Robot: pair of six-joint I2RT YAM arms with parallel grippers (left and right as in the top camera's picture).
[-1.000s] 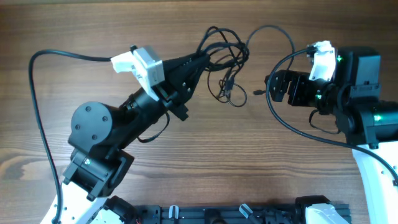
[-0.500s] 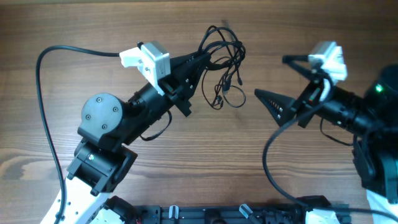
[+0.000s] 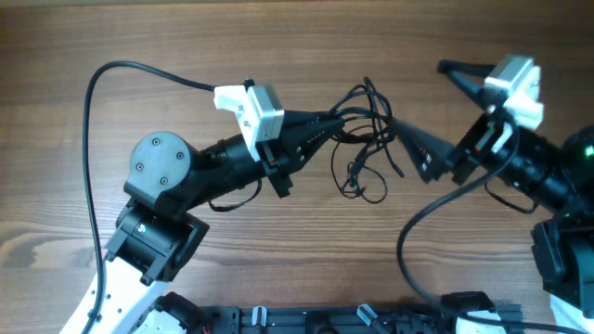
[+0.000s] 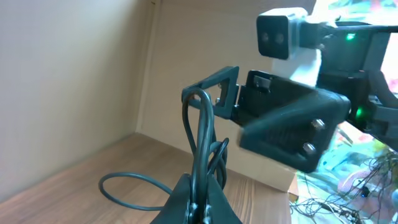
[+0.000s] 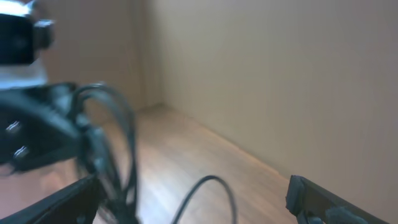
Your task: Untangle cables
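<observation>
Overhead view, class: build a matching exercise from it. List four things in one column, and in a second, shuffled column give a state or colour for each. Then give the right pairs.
Column one
1. left gripper
2. right gripper
3. cables
4. table

Column two
A. brown wood grain
B. jaws wide open, holding nothing
C. jaws shut on the thin cords
D. black, thin, looped together

Pairs: 1-C, 2-B, 3-D, 4-A
</observation>
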